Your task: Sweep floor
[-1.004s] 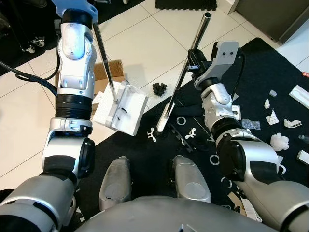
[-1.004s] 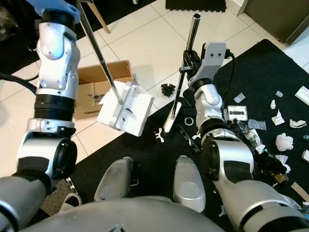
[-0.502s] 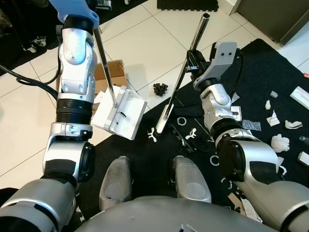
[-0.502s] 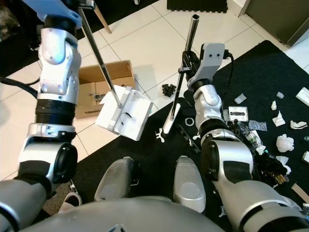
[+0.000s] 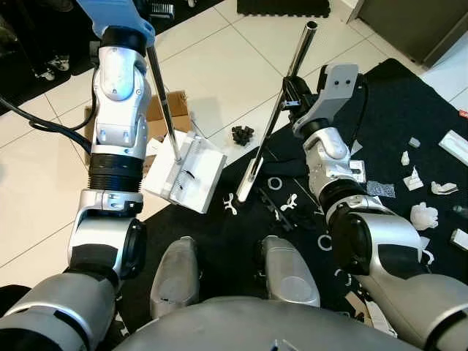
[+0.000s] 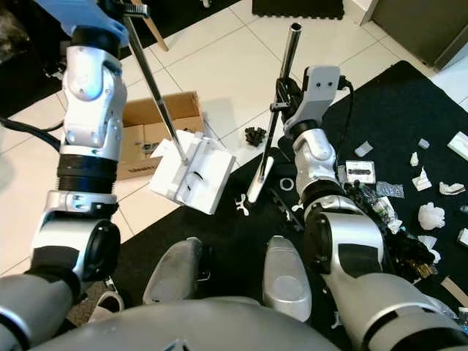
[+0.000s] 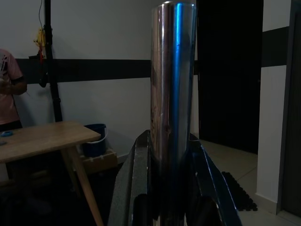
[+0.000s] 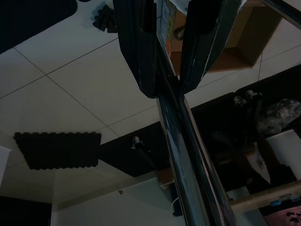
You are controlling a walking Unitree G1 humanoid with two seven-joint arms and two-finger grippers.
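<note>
Spanning white tile floor and black mat, both tools clamp metal poles.

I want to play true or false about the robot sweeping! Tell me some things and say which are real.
1. The left gripper holds a metal pole joined to a white dustpan. True.
2. The dustpan is full of black bits. False: no black bits show in it.
3. The right gripper is shut on the broom pole. True.
4. A cardboard box sits on the tiles behind the dustpan. True.
5. The little white scraps lie on a wooden table. False: they lie on the black mat.
6. The broom's lower end rests inside the box. False: it reaches the mat's edge, near a white ring.
</note>
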